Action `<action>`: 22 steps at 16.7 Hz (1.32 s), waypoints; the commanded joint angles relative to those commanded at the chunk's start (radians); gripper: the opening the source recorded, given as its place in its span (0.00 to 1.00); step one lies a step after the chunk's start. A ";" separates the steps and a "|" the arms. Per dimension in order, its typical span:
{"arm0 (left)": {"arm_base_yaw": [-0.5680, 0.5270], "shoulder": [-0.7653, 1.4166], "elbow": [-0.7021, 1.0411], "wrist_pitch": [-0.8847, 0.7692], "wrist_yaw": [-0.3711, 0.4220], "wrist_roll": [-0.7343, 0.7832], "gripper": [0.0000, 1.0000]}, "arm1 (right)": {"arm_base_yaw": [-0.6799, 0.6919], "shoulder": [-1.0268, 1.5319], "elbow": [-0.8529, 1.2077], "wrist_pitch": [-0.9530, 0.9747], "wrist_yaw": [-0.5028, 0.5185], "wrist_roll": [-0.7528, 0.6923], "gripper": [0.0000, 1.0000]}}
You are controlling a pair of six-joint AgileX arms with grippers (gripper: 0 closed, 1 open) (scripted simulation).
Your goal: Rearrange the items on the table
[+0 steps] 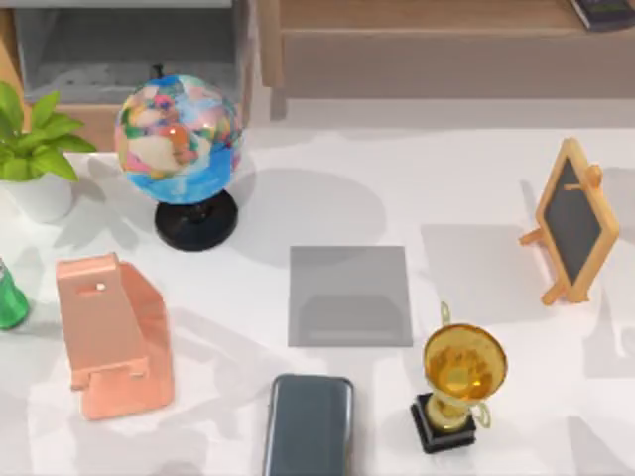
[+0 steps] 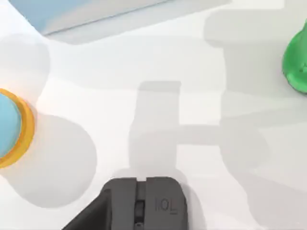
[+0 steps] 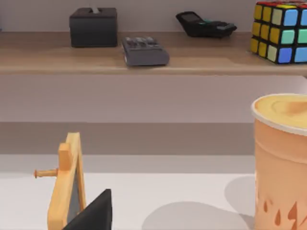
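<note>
While you looked down from the top view, the smartphone [image 1: 308, 424] lay flat at the bottom centre of the frame on the white table [image 1: 466, 188], just below the grey square pad [image 1: 349, 296] and left of the gold trophy [image 1: 458, 377]. At the upper left stood the globe [image 1: 179, 139]. You could not tell whether either claw was released or clenched.

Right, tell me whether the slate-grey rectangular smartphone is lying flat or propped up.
Lying flat. The slate-grey rectangular smartphone rests broad face up on the white tabletop, apart from the salmon-pink stand.
</note>
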 joint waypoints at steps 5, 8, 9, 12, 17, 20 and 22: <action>0.139 0.362 0.232 -0.271 -0.001 0.090 1.00 | 0.000 0.000 0.000 0.000 0.000 0.000 1.00; 0.198 0.514 0.333 -0.380 -0.003 0.127 1.00 | 0.000 0.000 0.000 0.000 0.000 0.000 1.00; 0.212 0.546 0.357 -0.404 -0.003 0.135 1.00 | 0.000 0.000 0.000 0.000 0.000 0.000 1.00; 0.229 0.589 0.388 -0.435 -0.003 0.146 1.00 | 0.000 0.000 0.000 0.000 0.000 0.000 1.00; 0.225 0.587 0.382 -0.430 -0.003 0.144 1.00 | 0.000 0.000 0.000 0.000 0.000 0.000 1.00; 0.228 0.620 0.341 -0.361 -0.003 0.144 1.00 | 0.000 0.000 0.000 0.000 0.000 0.000 1.00; 0.228 0.659 0.294 -0.272 -0.003 0.145 1.00 | 0.000 0.000 0.000 0.000 0.000 0.000 1.00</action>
